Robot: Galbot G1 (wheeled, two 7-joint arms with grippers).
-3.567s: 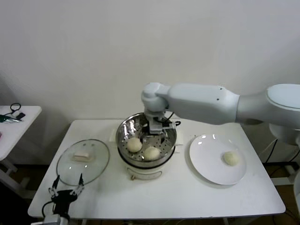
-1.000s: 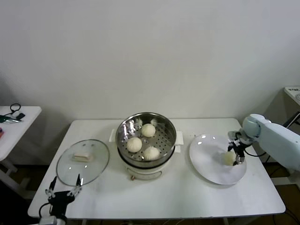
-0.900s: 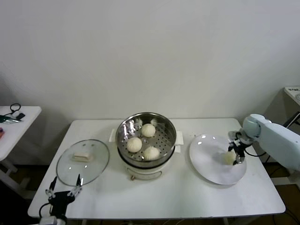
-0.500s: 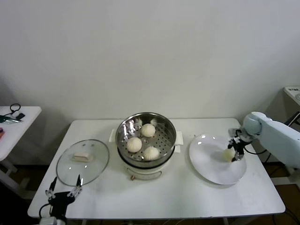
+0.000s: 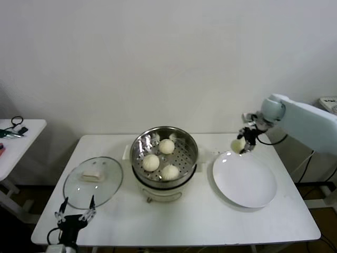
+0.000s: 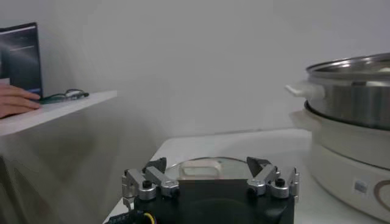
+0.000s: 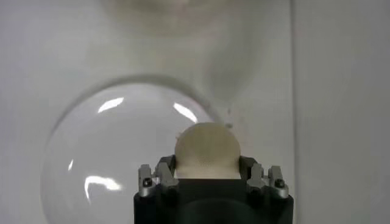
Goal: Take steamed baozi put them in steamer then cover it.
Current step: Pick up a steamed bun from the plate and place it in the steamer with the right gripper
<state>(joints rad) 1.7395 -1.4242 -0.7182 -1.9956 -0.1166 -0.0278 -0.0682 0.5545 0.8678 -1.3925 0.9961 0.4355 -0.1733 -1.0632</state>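
Note:
My right gripper (image 5: 243, 142) is shut on a cream-white baozi (image 5: 238, 144) and holds it in the air above the far left rim of the white plate (image 5: 247, 184). In the right wrist view the baozi (image 7: 207, 149) sits between the jaws, with the plate (image 7: 109, 158) below. Three baozi (image 5: 159, 158) lie in the steel steamer (image 5: 141, 145) on its cream pot base at the table's middle. The glass cover (image 5: 93, 182) lies flat at the table's left. My left gripper (image 5: 75, 216) is open, low at the front left edge; the cover's handle (image 6: 196, 168) lies ahead of it.
The steamer's side (image 6: 359, 103) rises at the right of the left wrist view. A small side table (image 5: 16, 137) with scissors and small tools stands at far left. Bare table top lies in front of the steamer and plate.
My right gripper has lifted the last baozi off the plate and carried it up and left towards the steamer. The plate is now bare. The left arm has barely moved.

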